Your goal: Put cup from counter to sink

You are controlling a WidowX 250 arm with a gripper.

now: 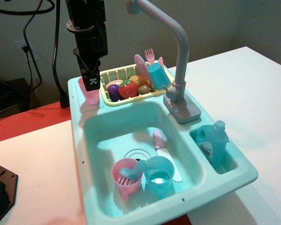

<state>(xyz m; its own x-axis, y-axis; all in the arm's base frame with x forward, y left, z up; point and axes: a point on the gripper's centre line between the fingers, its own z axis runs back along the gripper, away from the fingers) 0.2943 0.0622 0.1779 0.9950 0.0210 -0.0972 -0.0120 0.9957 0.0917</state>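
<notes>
The small pink translucent cup [85, 93] stands upright on the back-left corner of the light-teal counter [75, 104], left of the yellow dish rack. My gripper [92, 83] comes straight down from above and its black fingertips sit at the cup's right rim, overlapping the cup. The fingers line up behind one another, so their gap is hidden. The sink [100, 129] lies in front of the cup, with its ringed drain [136, 153] in the middle.
A grey tap [178, 47] arches over the basin. The yellow dish rack [113, 74] holds toy fruit, a fork and a blue cup [158, 75]. In the basin lie a pink handled cup [126, 178], a blue cup [158, 176] and a toy knife [161, 146]. A blue bottle [211, 144] fills the side well.
</notes>
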